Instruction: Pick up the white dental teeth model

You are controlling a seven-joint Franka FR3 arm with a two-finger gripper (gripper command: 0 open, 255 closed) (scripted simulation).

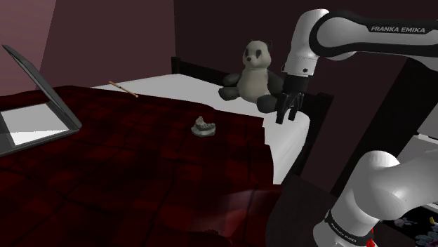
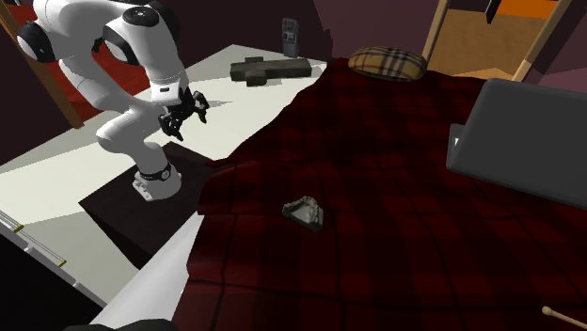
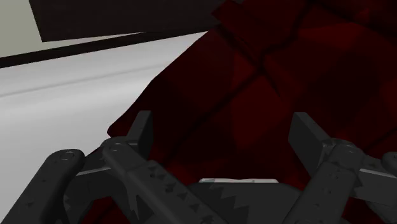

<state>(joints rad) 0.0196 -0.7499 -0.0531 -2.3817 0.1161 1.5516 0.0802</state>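
Laptop: a grey laptop point(image 1: 35, 116) lies open on the bed at the shoulder view's left edge, its screen tilted back.
Stick: a thin light-brown stick point(image 1: 123, 88) lies on the white sheet point(image 1: 168, 88), just past the blanket's far edge.
Blanket: a dark red checked blanket point(image 1: 126, 175) covers most of the bed. It ends in an uneven edge near the gripper, where the sheet shows.
Teeth model: the pale grey-white teeth model point(image 1: 204, 128) sits on the blanket, close to the blanket's far edge. In the shoulder view it is between the laptop and the panda, well apart from the gripper. In the second exterior view it point(image 2: 306, 213) lies alone on the blanket, to the right of the arm.
Panda: a plush panda point(image 1: 256, 74) sits on the sheet against the dark headboard.
Gripper: the black gripper point(image 1: 286, 116) hangs pointing downward over the bed's side, where blanket meets sheet. In the wrist view its fingers point(image 3: 143, 130) stand wide apart with nothing between them, blanket and sheet below.
Arm: the white arm point(image 1: 337, 31) reaches in from the shoulder view's right.
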